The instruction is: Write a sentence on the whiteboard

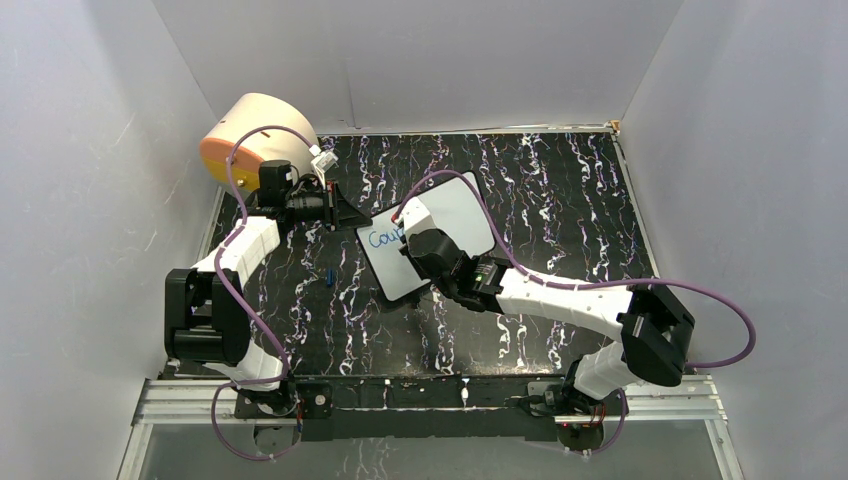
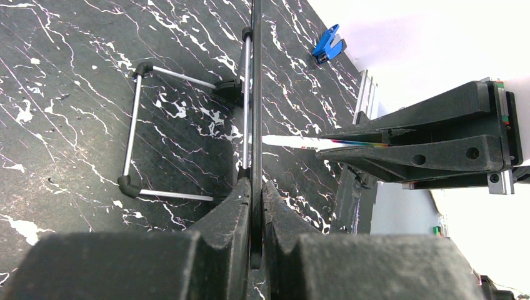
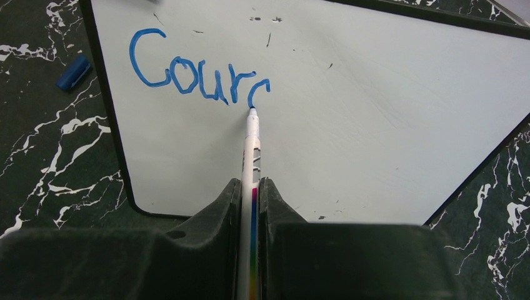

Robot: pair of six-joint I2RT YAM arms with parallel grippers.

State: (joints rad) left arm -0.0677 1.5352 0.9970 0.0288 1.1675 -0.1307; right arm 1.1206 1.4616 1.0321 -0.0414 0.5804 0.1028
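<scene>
The whiteboard stands tilted on a wire stand. The right wrist view shows its pale face with blue handwriting reading "Cour" plus a started letter. My right gripper is shut on a white marker, whose blue tip touches the board at the end of the writing. My left gripper is shut on the board's rim, seen edge-on. In the top view the left gripper holds the board's left edge and the right gripper is over the writing.
A blue marker cap lies on the black marbled table left of the board; it also shows in the right wrist view. A cream-and-orange drum sits at the back left. White walls enclose the table.
</scene>
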